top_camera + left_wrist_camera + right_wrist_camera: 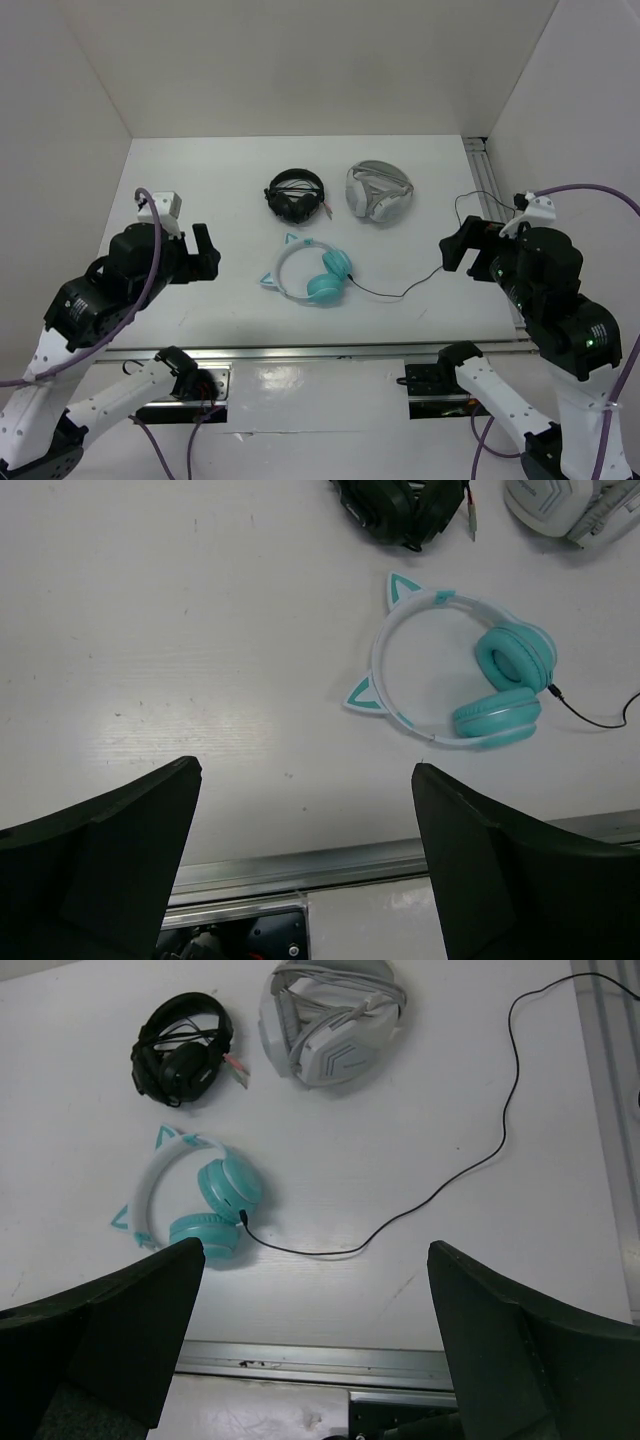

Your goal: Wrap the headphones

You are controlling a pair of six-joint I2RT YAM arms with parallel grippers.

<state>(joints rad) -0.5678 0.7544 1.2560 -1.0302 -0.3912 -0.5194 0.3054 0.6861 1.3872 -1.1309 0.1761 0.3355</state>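
white tabletop (200, 190), lightly scuffed, boxed in by plain pale walls on three sides, edged by a metal rail (300, 350) along the near side and another up the right. glare from overhead lighting on the near strip.

toward the back, two other sets side by side: black headphones (296, 195) on the left, a small plug jutting from them, and grey-white headphones (378, 190) on the right, both well apart from either arm.

left gripper (205, 252) poised above the tabletop left of centre, jaws spread wide, holding nothing. right gripper (452, 255) likewise off to the right, jaws spread wide, holding nothing, near the trailing cable.

just in front of the black pair, near the centre of the tabletop: the headphones (312, 275), lying flat, untouched. teal ear cups tucked close together on the right, pale headband looping out to the left, two small teal-lined cat ears on its outer edge. thin black cable (400, 293) unwound, leaving from beside the ear cups, running right across the tabletop, then curving back toward the right rail.
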